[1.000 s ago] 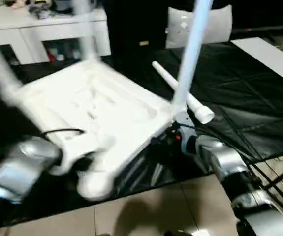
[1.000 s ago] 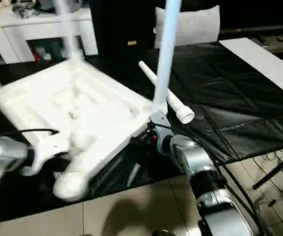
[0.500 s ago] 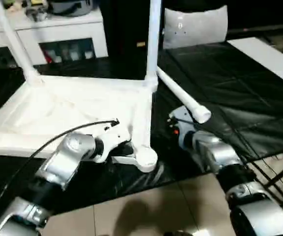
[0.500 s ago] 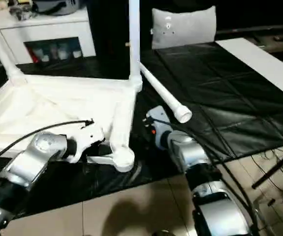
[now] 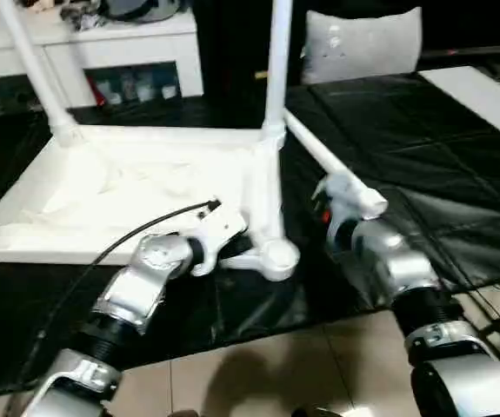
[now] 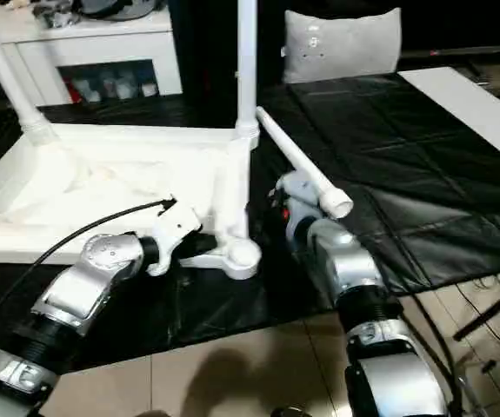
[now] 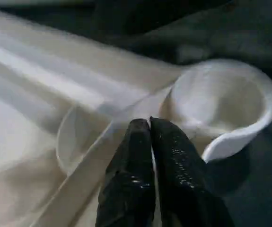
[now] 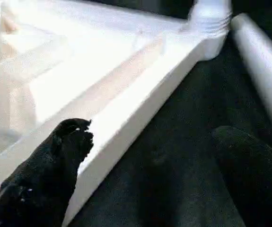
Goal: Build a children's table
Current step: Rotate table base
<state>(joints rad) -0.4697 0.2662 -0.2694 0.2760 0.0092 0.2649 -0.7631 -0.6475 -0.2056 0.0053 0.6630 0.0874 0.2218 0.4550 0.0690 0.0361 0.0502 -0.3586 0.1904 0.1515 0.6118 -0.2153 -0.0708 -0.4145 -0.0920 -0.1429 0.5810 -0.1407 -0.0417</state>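
Observation:
The white tabletop (image 5: pixel 145 187) lies underside up on the black mat (image 5: pixel 423 148). One white leg (image 5: pixel 277 61) stands upright in its far right corner, and another leg (image 5: pixel 32 69) leans in the far left corner. A loose leg (image 5: pixel 332 169) lies on the mat to the right of the tabletop. The near right corner socket (image 5: pixel 280 258) is empty. My left gripper (image 7: pixel 150 130) is shut on a thin rib of the tabletop right beside that socket. My right gripper (image 8: pixel 159 146) is open and low over the mat, next to the tabletop's right edge (image 8: pixel 140 109), holding nothing.
A white cabinet (image 5: pixel 102 52) stands behind the mat. A grey cushion (image 5: pixel 363 43) is at the back and a white board (image 5: pixel 484 95) at the far right. Tiled floor (image 5: pixel 258 373) begins at the mat's near edge. A black cable (image 5: pixel 119 243) runs over my left forearm.
A second ago the tabletop was tilted and swinging in my left gripper's hold; now it rests flat on the mat. My right gripper has drawn slightly away from the corner.

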